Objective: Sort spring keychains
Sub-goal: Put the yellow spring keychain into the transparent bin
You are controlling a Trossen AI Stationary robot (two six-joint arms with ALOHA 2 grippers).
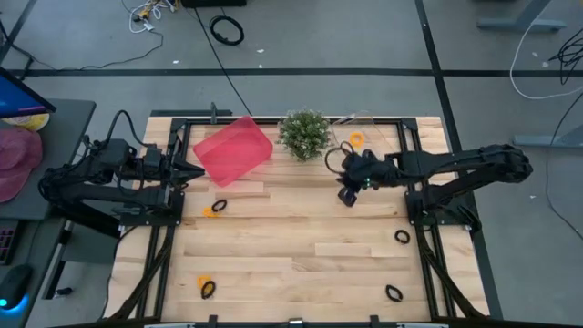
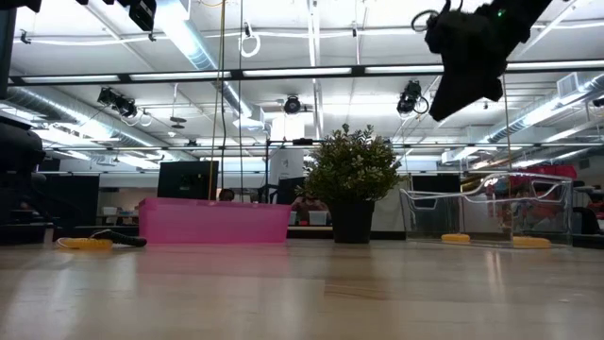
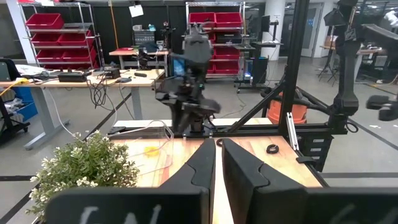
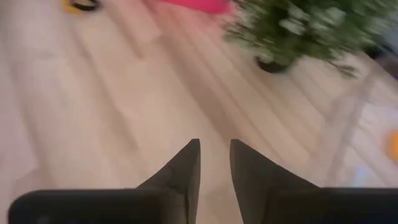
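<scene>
Right gripper (image 1: 347, 196) hovers above the table (image 1: 301, 255) near the potted plant (image 1: 304, 133), fingers narrow, nothing held. Left gripper (image 1: 193, 170) waits beside the pink bin (image 1: 233, 148), fingers close together. Spring keychains (image 1: 402, 237) lie scattered, orange in the clear bin (image 1: 383, 128). Best descend vertically; mid-table is open, frame rails crowd the edges.
</scene>
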